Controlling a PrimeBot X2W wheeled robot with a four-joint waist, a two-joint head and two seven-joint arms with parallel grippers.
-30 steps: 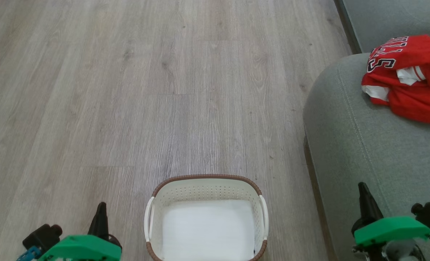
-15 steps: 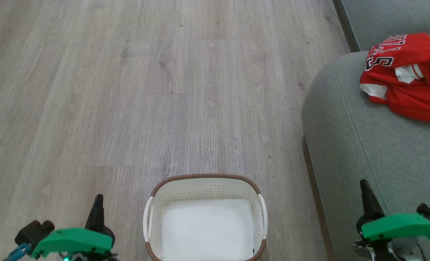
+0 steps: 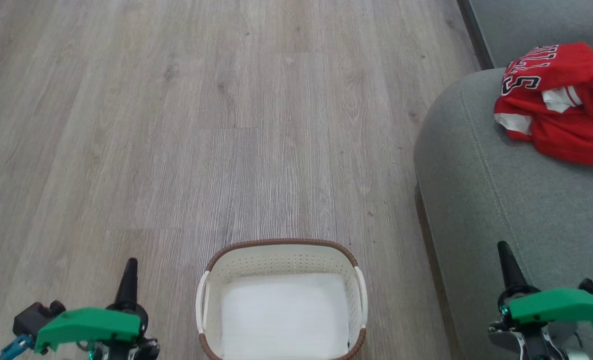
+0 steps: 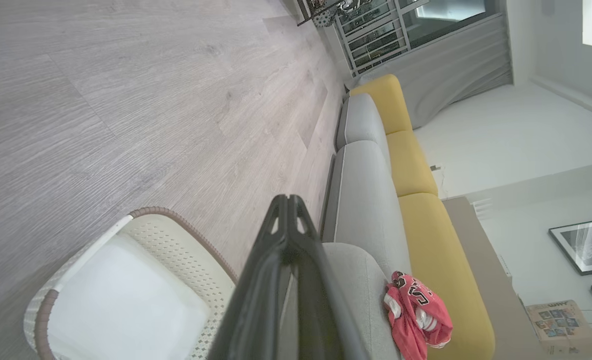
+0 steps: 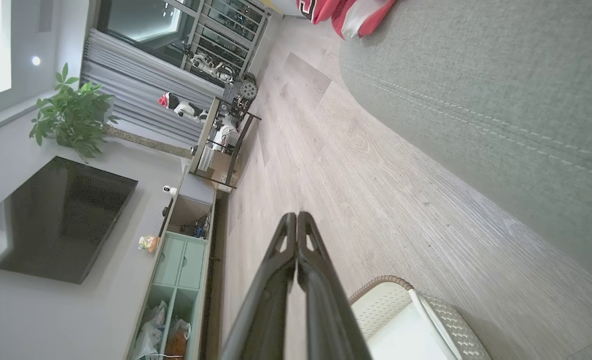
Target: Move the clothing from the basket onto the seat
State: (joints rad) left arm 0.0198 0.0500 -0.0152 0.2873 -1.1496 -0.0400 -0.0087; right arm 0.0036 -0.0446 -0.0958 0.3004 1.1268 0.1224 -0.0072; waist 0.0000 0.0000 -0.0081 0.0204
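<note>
The basket (image 3: 281, 243) shows a bare white floor and the clothing (image 3: 559, 107) sits bunched on the seat (image 3: 496, 210), so this looks like the wrap-up. The smart play is to park both arms low, clear of the rim and the cushion edge. Left gripper (image 3: 128, 272) and right gripper (image 3: 507, 260) flank the basket, fingers pressed together on nothing, with the red heap well apart, far ahead of the right one.

Your floor (image 3: 176, 125): grey wood-look planks, bearing one white basket (image 3: 282, 243) and the seat (image 3: 516, 210). Your seat: bearing crumpled red clothing (image 3: 561, 135).
</note>
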